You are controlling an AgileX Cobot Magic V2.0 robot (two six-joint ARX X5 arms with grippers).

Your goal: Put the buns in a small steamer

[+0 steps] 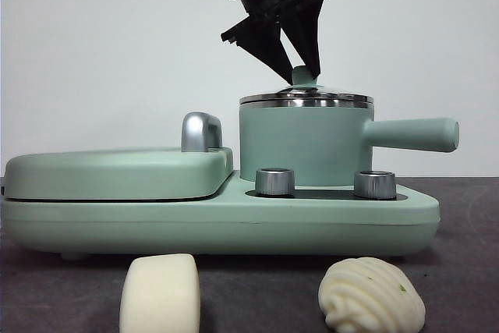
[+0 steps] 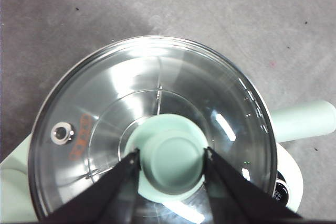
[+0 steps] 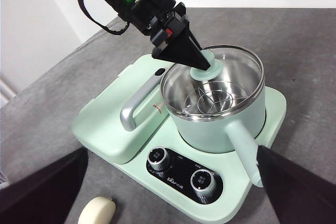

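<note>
Bright, even light; white glare streaks the glass lid (image 2: 157,103); foreground buns (image 1: 160,294) slightly soft.

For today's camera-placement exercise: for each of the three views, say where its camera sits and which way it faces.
Front view: low at table height, looking level across at the steamer and both buns; the left gripper comes down from above.
Left wrist view: straight down on the glass lid, own fingers flanking the lid knob.
Right wrist view: high, oblique over the cooker; own fingers open.
All share the lid knob.
</note>
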